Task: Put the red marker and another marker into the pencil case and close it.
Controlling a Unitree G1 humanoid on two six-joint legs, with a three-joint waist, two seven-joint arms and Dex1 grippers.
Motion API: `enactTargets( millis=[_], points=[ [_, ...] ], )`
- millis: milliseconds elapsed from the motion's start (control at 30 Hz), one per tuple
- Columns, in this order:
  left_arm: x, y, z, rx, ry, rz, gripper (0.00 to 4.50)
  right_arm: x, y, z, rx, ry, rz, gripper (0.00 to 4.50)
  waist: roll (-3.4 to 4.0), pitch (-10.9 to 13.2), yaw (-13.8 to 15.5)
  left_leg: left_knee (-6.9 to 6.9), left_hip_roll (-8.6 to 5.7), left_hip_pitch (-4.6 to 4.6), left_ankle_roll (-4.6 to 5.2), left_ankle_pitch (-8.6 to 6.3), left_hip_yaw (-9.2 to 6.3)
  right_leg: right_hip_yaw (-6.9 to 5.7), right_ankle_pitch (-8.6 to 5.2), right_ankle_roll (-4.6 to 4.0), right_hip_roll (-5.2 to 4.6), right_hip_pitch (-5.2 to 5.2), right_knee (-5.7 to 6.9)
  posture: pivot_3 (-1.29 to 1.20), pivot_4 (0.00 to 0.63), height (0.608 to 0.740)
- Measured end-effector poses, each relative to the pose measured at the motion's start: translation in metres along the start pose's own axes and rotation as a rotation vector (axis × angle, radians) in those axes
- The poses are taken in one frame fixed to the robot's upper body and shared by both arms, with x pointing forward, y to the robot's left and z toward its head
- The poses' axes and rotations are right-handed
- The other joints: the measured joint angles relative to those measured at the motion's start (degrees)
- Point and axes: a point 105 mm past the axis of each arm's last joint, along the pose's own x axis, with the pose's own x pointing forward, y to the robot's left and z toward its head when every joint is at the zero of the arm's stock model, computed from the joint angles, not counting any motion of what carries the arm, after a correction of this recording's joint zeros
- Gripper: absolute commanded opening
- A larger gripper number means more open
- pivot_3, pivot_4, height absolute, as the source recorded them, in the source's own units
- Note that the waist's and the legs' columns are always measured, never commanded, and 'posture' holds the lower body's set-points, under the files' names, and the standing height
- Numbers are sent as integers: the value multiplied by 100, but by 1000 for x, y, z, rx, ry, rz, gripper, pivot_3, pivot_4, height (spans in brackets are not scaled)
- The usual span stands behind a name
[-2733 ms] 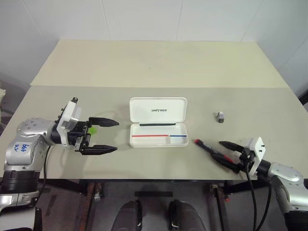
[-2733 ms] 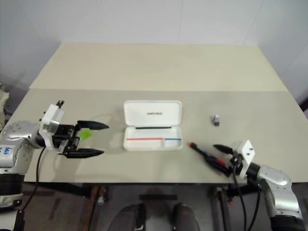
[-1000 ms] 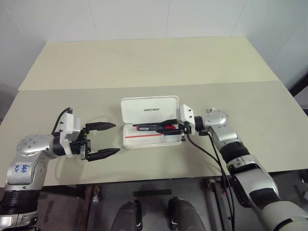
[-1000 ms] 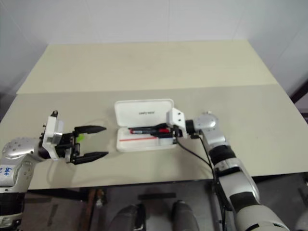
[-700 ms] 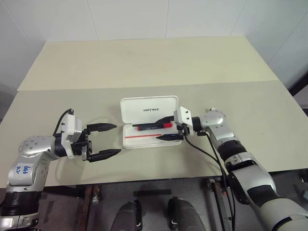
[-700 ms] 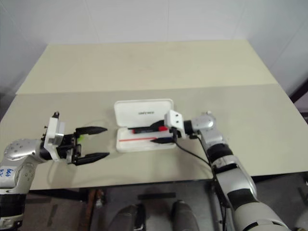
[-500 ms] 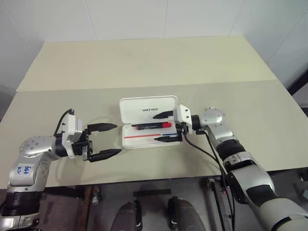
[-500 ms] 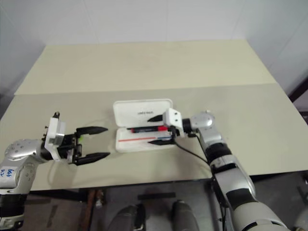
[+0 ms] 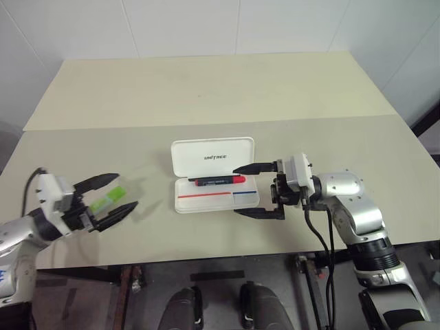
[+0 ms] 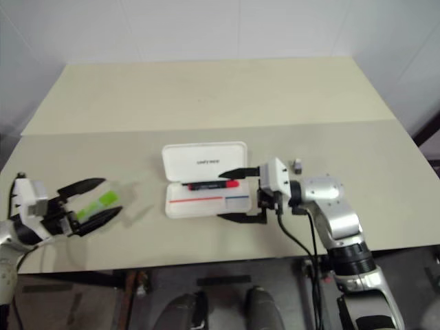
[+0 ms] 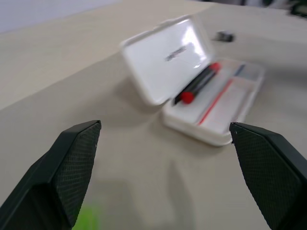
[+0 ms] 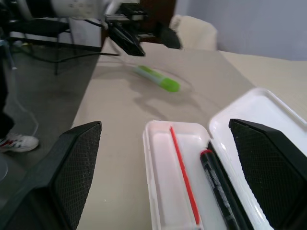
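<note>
The white pencil case [image 9: 213, 157] lies open at the table's middle, its lid tipped back. In its tray [image 9: 218, 199] rests the red marker [image 9: 216, 181], along the back wall, red cap to the right. My right gripper [image 9: 237, 191] is open at the tray's right end, one finger behind it, one in front, holding nothing. The light green highlighter [image 9: 108, 199] lies on the table far to the left, between the open fingers of my left gripper [image 9: 126, 191], which do not touch it. The right wrist view shows the highlighter [image 12: 157, 78] and marker [image 12: 221, 187].
A small grey object [image 10: 298, 164] sits on the table just right of the case, behind my right wrist. The tan table [image 9: 206, 96] stretches wide and bare behind the case. Its front edge runs close below both grippers.
My right gripper opened, left the red marker in the tray, and drew back to the right. My left gripper slid left, so the highlighter now lies nearer its fingertips.
</note>
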Motion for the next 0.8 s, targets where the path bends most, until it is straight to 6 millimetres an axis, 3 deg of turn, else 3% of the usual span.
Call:
enactTargets(
  millis=[233, 400, 533, 800],
  points=[
    [-51, 21, -25, -25, 118, 123, 4500, -9, -3, -4, 25, 13, -75, 4479, -2, -1, 16, -20, 4, -3, -2, -7, 2, 2, 0, -6, 0, -7, -25, 0, 150, 740],
    [-72, 31, -39, -33, 208, 136, 4500, -11, -3, -5, 31, 18, -92, 4479, -5, -3, 17, -42, 4, -7, -4, -8, 7, 2, -2, -9, -1, -18, -39, 0, 150, 740],
    [-75, 38, -48, -43, 237, 128, 4500, -11, -4, -5, 29, 20, -100, 4479, -6, -4, 25, -45, 4, -9, -3, -9, 9, -2, -1, -9, -2, -20, -43, 0, 150, 740],
    [-59, 47, -62, -43, 247, 106, 4500, -13, -3, 3, -7, 29, -110, 4479, -13, -8, 14, -44, 6, -8, -2, -10, 26, -11, -1, -9, -3, -28, -32, 0, 150, 740]
  ],
)
